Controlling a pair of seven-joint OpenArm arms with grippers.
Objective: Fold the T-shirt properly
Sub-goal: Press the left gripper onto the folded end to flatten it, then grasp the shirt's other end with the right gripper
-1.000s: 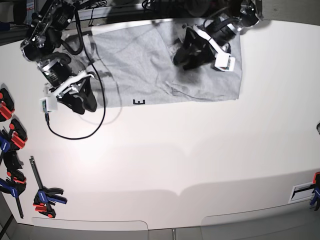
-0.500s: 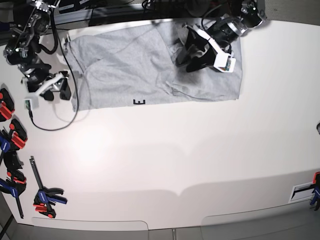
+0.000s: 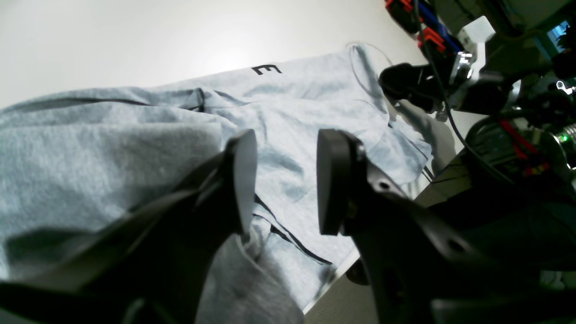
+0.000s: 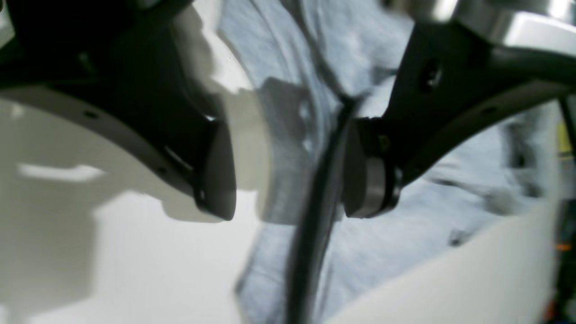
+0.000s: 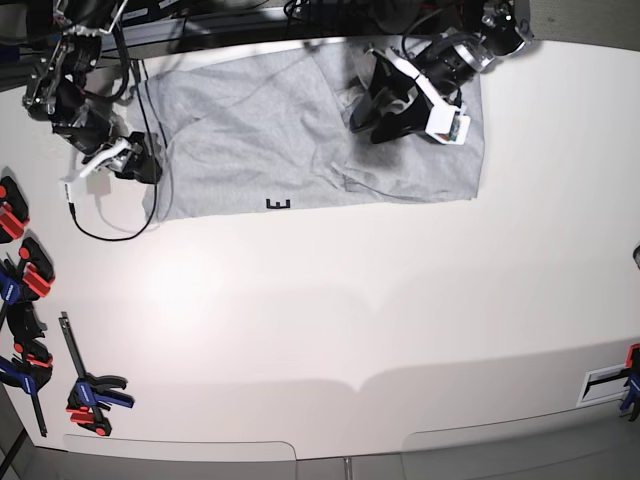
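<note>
T-shirt (image 5: 300, 135) lies flat on worktop (image 5: 350, 300), under both arms. Left end effector (image 3: 281, 180) part open over fabric, empty. Right end effector (image 4: 288, 175) wide open at shirt's edge, empty.

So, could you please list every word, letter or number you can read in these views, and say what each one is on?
"E": one black block capital on the T-shirt, at its near edge in the base view, also seen from the left wrist.
Any further lettering is hidden by the fold.
Nothing else is readable: the clamps and the arms show no legible marks, and the right wrist view is too blurred.
</note>
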